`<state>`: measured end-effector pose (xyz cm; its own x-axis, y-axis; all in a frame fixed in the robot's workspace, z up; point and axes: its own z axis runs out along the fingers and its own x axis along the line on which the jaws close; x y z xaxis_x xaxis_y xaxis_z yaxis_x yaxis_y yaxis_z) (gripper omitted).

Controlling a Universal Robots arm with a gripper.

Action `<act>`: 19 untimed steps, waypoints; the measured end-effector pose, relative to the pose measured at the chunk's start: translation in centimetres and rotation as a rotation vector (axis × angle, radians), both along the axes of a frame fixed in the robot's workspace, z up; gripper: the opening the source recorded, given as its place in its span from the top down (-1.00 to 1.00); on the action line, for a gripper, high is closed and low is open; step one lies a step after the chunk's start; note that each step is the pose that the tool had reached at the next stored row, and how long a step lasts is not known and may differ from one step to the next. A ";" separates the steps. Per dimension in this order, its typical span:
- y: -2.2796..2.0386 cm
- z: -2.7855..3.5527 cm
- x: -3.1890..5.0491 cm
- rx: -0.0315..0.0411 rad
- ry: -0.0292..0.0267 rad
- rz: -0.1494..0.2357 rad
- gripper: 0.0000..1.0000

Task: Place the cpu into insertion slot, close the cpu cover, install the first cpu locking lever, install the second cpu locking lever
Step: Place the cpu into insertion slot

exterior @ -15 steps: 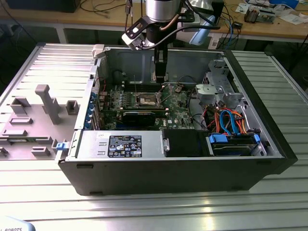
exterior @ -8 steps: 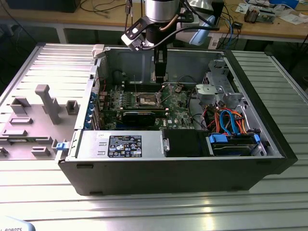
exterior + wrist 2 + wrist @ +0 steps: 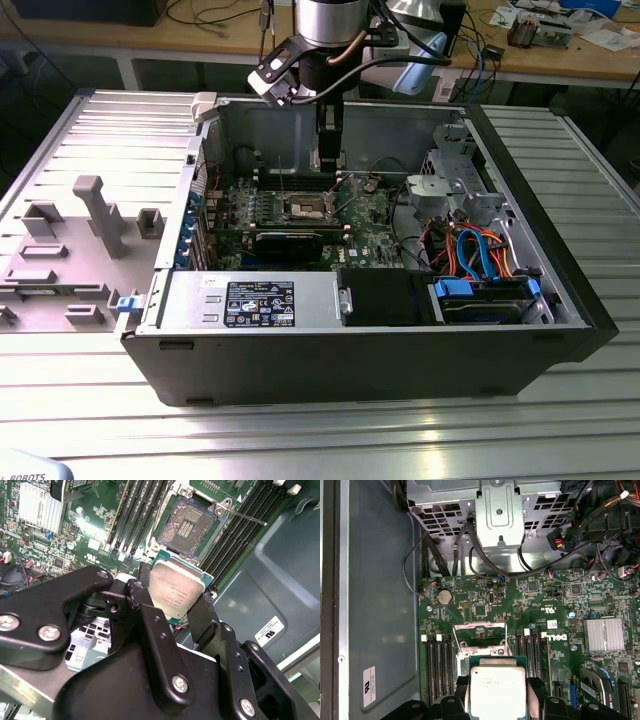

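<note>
Small flat square chip with a silver-grey metal top, the cpu (image 3: 176,592), is held in the black two-fingered end effector (image 3: 175,600) over the open socket.

The end effector is clenched on the cpu, its fingers (image 3: 200,622) pressing two opposite edges; the chip hangs inside the open black computer case (image 3: 350,360), above the green motherboard (image 3: 530,600), near the insertion slot (image 3: 191,524) but apart from it; that square socket with dark centre and silver rim lies bare; the thin silver cpu cover (image 3: 481,629) appears swung up off it; by its look the chip is light, stiff and smooth, so likely slippery, with a delicate contact face; the bare side edges are the place to hold it, kept level.
</note>
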<state>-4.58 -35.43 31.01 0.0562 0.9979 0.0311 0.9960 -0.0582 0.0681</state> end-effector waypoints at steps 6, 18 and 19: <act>0.00 -0.24 -0.02 0.0001 0.0000 0.000 -0.08; 0.02 -2.56 -0.45 -0.0001 -0.0001 0.010 -0.08; 0.04 -2.78 -0.51 -0.0002 0.0000 0.010 -0.08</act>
<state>-5.08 -35.40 28.23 0.0460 0.9985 0.0309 0.9965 -0.0481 0.0682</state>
